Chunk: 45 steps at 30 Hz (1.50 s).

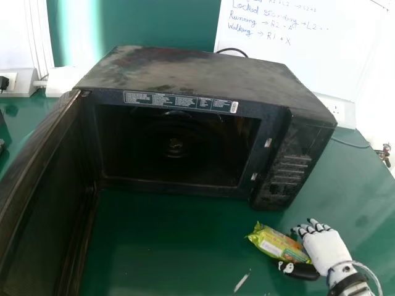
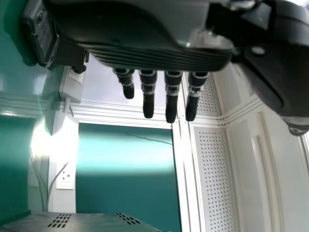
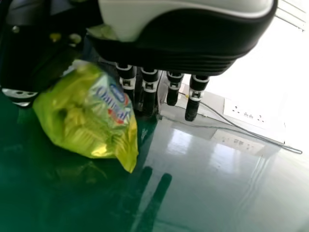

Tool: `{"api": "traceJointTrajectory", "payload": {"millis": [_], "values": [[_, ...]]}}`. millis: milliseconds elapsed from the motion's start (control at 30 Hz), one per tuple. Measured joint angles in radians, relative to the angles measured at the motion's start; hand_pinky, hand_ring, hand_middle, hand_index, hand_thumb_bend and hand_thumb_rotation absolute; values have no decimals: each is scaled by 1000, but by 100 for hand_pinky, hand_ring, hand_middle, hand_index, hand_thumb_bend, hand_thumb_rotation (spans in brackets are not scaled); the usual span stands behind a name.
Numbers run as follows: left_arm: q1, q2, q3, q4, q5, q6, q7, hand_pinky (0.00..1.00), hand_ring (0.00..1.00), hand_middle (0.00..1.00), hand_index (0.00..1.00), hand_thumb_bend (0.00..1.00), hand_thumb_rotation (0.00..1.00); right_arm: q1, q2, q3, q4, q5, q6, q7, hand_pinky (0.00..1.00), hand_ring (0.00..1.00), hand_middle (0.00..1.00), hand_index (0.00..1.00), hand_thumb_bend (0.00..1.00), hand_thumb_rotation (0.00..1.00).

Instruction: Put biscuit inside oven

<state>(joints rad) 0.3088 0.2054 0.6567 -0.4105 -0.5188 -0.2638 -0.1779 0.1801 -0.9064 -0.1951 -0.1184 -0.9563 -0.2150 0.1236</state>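
Note:
My right hand [image 1: 327, 250] is at the lower right of the head view, its fingers extended and open. The yellow-green biscuit packet [image 1: 278, 243] lies on the table, between the thumb and the fingers. In the right wrist view the packet [image 3: 87, 113] is beside the right hand [image 3: 181, 46], close to its thumb; whether they touch I cannot tell. The black oven [image 1: 197, 77] stands behind and to the left of the packet, its door [image 1: 46, 185] swung wide to the left and its cavity dark. My left hand [image 2: 159, 53] has straight fingers in the left wrist view.
The green table [image 1: 179, 246] carries the oven, and a small white mark [image 1: 242, 281] lies near its front. Power sockets [image 1: 336, 111] and a cable [image 1: 350, 143] are behind the oven's right side. A whiteboard [image 1: 345, 55] stands at the back.

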Motion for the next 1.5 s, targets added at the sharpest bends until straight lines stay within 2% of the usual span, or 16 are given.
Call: {"api": "traceJointTrajectory", "payload": {"millis": [267, 600, 1100, 1500], "values": [[0, -4, -4, -10, 8, -1, 0, 99, 92, 91, 91, 100, 100, 55, 0, -7, -137, 4, 33, 72, 90, 90, 92, 89, 89, 60], [-1, -14, -10, -21, 30, -1, 15, 99, 91, 91, 90, 100, 100, 118, 0, -43, -208, 1, 35, 82, 85, 88, 89, 87, 87, 56], [4, -15, -11, -22, 38, -1, 16, 100, 92, 91, 91, 100, 100, 131, 2, -77, -215, 21, -30, 39, 82, 84, 87, 86, 89, 50], [21, -18, -11, -22, 36, -11, 9, 100, 92, 91, 91, 100, 100, 107, 2, -64, -173, 17, -31, 29, 85, 86, 88, 87, 88, 47]]}}
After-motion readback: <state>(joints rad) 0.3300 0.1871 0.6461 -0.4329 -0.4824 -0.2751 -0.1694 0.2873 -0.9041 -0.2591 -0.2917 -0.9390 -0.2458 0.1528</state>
